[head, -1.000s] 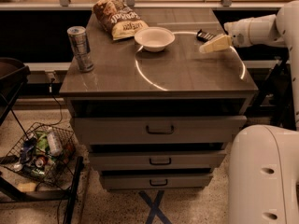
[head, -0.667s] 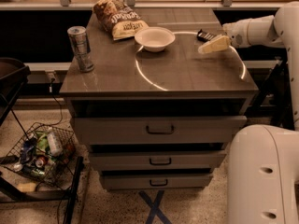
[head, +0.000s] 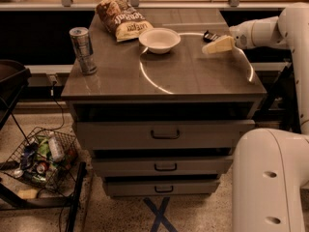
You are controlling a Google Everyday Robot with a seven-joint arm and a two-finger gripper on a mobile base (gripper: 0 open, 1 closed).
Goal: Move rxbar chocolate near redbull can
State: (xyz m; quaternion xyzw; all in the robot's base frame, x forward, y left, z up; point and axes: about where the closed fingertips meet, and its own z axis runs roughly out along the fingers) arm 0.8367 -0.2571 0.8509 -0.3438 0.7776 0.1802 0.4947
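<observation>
Where the end effector (head: 219,45) stood over the surface (head: 193,79), grip state untellable: rxbar chocolate (head: 210,34) just beside it; redbull can (head: 83,50) well apart.

The redbull can (head: 83,50) is shiny metal. The table (head: 193,79) looks smooth and glossy. The smooth, pale gripper (head: 209,48) hangs over its right side.

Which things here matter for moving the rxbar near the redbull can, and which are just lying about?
Job: rxbar chocolate; redbull can; hand, beside the bar at the tabletop's far corner.
Lying about: chip bag; white bowl; floor basket.
</observation>
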